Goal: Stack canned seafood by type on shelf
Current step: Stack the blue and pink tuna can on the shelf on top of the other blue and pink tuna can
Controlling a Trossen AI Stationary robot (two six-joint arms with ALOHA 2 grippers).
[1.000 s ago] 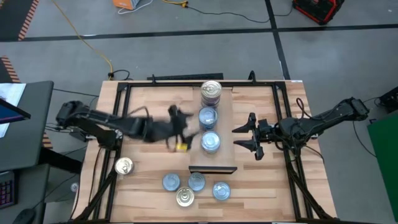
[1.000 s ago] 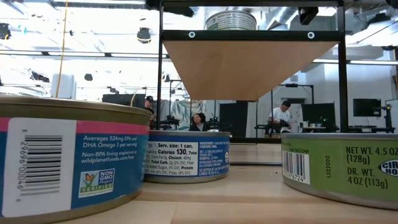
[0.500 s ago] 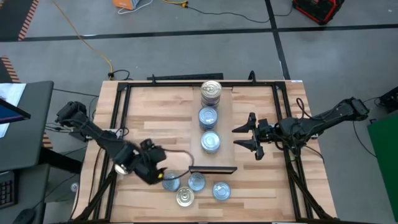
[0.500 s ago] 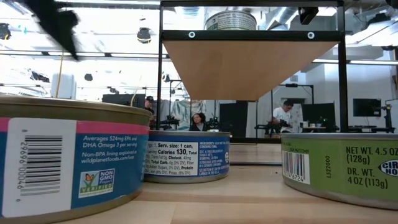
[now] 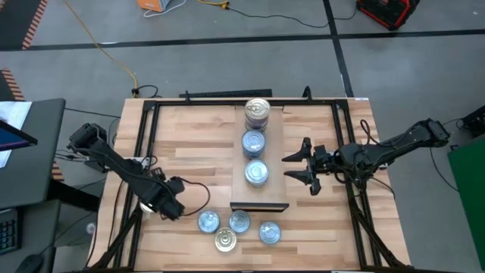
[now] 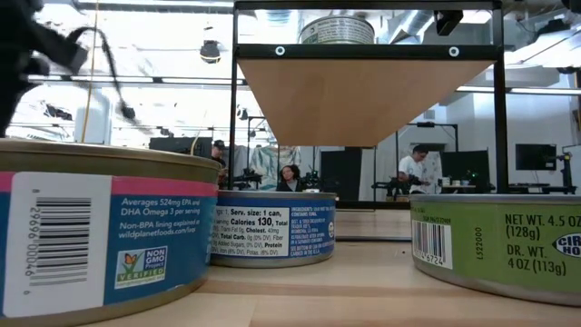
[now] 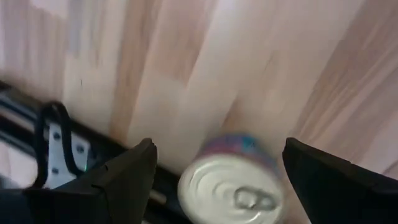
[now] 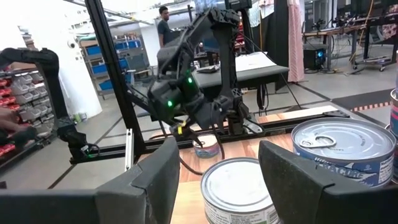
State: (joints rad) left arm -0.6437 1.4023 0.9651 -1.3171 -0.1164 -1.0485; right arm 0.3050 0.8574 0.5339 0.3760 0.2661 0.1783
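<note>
Left claw spread wide, swung from beside the shelf to over the lone silver tin at the table's left edge; next pick lining up | right claw part-spread, empty, beside shelf | frame rail close; bare wood toward shelf

Shiny metal tins, matt wooden shelf
</note>
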